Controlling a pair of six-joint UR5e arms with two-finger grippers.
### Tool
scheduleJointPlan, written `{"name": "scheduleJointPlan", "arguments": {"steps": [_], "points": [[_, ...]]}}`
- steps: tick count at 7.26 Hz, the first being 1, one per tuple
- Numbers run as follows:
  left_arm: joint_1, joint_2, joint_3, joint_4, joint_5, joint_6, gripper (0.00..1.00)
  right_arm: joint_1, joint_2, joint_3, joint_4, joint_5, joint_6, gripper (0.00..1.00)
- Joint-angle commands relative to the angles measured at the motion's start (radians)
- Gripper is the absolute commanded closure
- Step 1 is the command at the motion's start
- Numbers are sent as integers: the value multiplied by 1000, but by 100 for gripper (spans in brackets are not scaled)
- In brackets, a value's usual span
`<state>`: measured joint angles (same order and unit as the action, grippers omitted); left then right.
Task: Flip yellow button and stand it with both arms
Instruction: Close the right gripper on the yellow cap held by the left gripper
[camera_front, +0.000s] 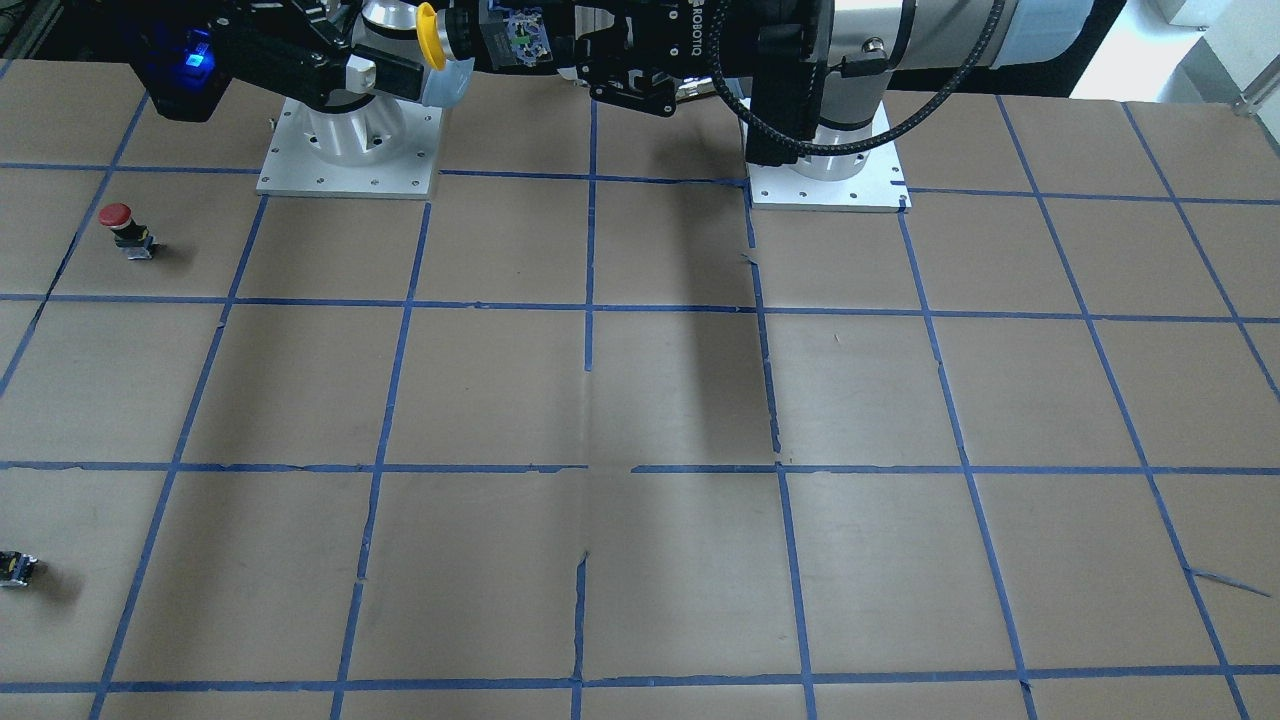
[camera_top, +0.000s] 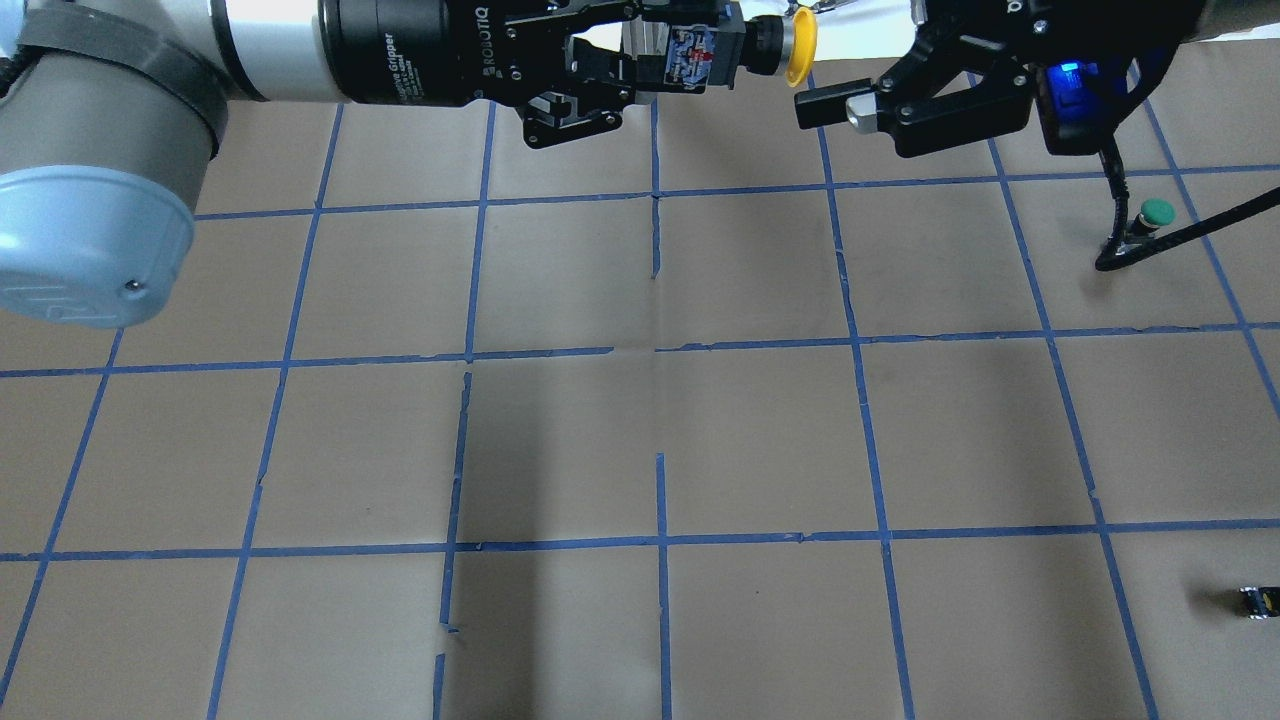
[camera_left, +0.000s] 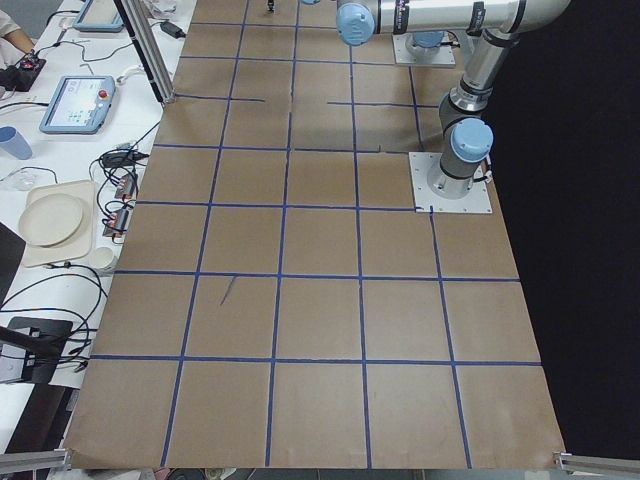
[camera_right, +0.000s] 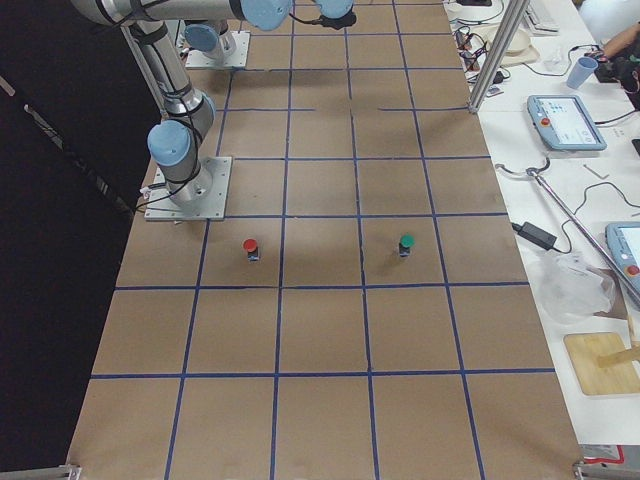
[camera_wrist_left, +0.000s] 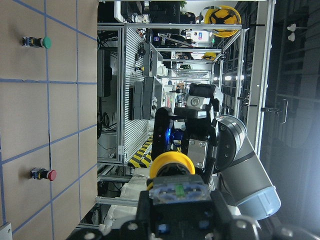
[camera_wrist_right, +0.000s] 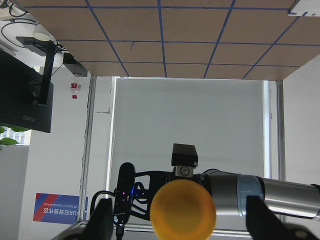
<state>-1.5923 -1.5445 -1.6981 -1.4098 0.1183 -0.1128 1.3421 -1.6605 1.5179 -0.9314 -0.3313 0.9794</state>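
Observation:
My left gripper (camera_top: 690, 55) is shut on the body of the yellow button and holds it sideways in the air at the far edge of the table. Its yellow cap (camera_top: 800, 45) points at my right gripper (camera_wrist_right: 182, 220). The right gripper is open, with its fingers (camera_top: 830, 105) wide on either side of the cap and level with it, not touching. In the front view the cap (camera_front: 428, 35) sits between the two grippers. The left wrist view shows the cap (camera_wrist_left: 172, 162) and, past it, the right gripper.
A red-capped button (camera_front: 118, 228) and a green-capped button (camera_top: 1155, 213) stand on the table on my right side. The red-capped button's dark body shows at the right edge of the top view. The arms' base plates (camera_front: 350, 150) sit at the table's robot side.

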Motion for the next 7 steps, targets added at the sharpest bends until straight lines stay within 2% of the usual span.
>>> {"name": "scheduleJointPlan", "arguments": {"steps": [1,2,3,4,5,6,7], "points": [[0,3,-2,0,0,-1,100,0,-1,1,-3,-2,-1,59],[0,3,-2,0,0,-2,100,-3,2,1,-3,0,-1,76],[0,6,-2,0,0,-2,100,-3,1,1,-3,0,-2,87],[0,7,-2,0,1,-2,100,-4,1,1,-3,6,-1,91],[0,7,0,0,1,-16,64,-4,1,1,-1,6,-1,92],[0,7,3,0,0,-46,1,-6,1,-1,-1,6,-1,92],[-2,9,5,2,1,-59,1,-6,2,-2,-1,6,-1,93]]}}
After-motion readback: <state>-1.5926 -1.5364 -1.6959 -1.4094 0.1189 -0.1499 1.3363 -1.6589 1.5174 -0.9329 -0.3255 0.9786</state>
